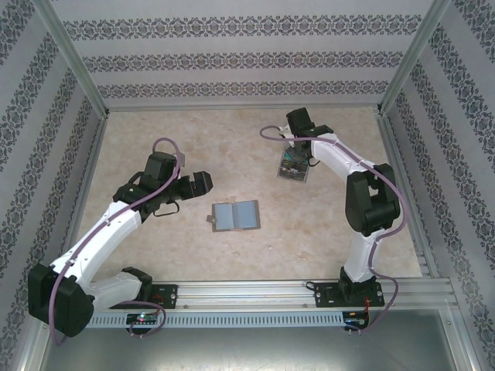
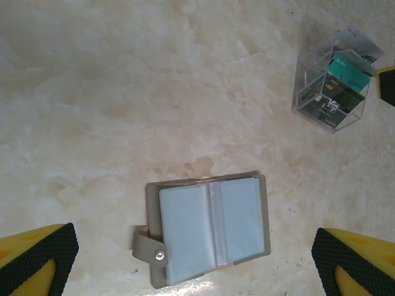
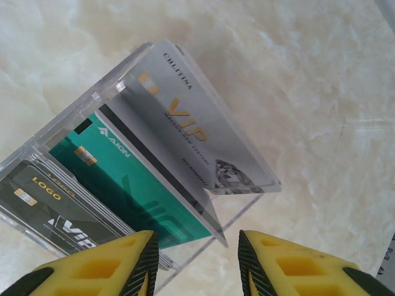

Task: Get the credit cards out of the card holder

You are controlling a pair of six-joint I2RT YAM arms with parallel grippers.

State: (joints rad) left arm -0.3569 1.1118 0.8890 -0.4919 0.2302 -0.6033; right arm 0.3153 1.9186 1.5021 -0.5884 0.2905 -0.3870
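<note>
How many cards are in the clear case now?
More than 3 in the clear case: silver VIP card at one end, teal card in the middle, black cards at the other end. Others may be hidden between them.

Open card holder (image 2: 210, 231) flat on marbled table (image 2: 123, 92), clear case (image 2: 333, 89) well apart, upper right.
</note>
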